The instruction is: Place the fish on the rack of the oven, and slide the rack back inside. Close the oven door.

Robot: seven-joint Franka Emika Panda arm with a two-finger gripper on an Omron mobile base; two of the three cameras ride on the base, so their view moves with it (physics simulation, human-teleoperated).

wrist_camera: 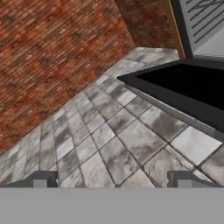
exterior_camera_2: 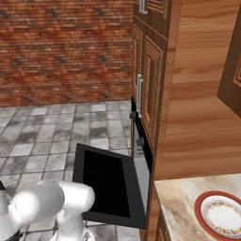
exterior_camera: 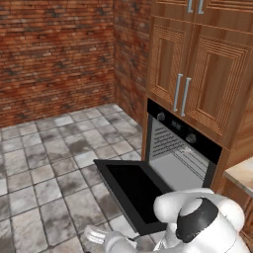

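The oven door (exterior_camera: pixel 132 190) hangs partly open, tilted above the tiled floor (exterior_camera: pixel 44 163). In the hand view its near edge (wrist_camera: pixel 175 103) lies up and right of the gripper (wrist_camera: pixel 111 179), whose tips stand wide apart with nothing between them. The edge's long axis runs diagonally. The rack (exterior_camera: pixel 184 149) sits inside the oven (exterior_camera: pixel 180 150) (fish not discernible). No legible writing.

One oven (exterior_camera: pixel 185 163), with one door (exterior_camera: pixel 133 190) hanging open. Two knobs show on its control strip: one (exterior_camera: pixel 160 117) at the left end, one (exterior_camera: pixel 191 139) further right. Two upright bar handles (exterior_camera: pixel 181 94) sit side by side on the two wooden cabinet doors (exterior_camera: pixel 197 74) above. One plate (exterior_camera_2: pixel 221 214) lies on the surface (exterior_camera_2: pixel 181 207).
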